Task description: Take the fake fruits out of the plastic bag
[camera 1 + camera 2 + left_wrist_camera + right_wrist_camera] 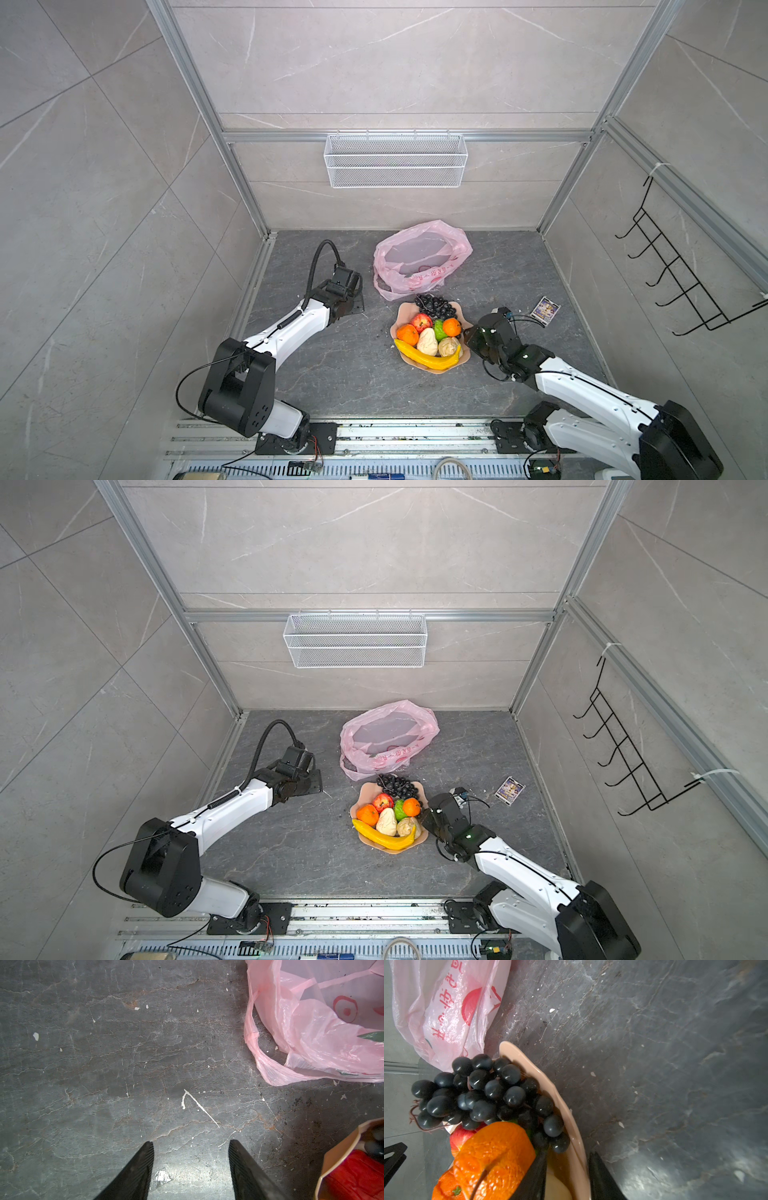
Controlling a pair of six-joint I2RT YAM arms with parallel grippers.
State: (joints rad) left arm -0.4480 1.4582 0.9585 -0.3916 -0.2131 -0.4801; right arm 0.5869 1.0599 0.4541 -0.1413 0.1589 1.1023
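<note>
left fingers (pixel 143 1167): apart, empty, pointed down over bare surface (pixel 83 1064)
right fingers (pixel 533 1180): straddle dish (pixel 521 1055) rim, inner one beside orange (pixel 492 1157); grip unclear

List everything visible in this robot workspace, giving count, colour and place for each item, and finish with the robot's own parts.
plastic bag: 1, pink, back of the table, no fruit visible inside
dish: 1, peach, in front of the bag
banana: 1, yellow, dish's near edge
oranges: 2, orange, in the dish
apple: 1, red, in the dish
green fruit: 1, green, in the dish
beige fruits: 2, beige, behind the banana
grape bunch: 1, dark, dish's far edge
card: 1, printed, right of the dish
wire basket: 1, white, back wall
hook rack: 1, black, right wall
table: 1, dark grey
left claw: 1, black, open above bare table
right claw: 1, black, jaws astride the dish rim
</note>
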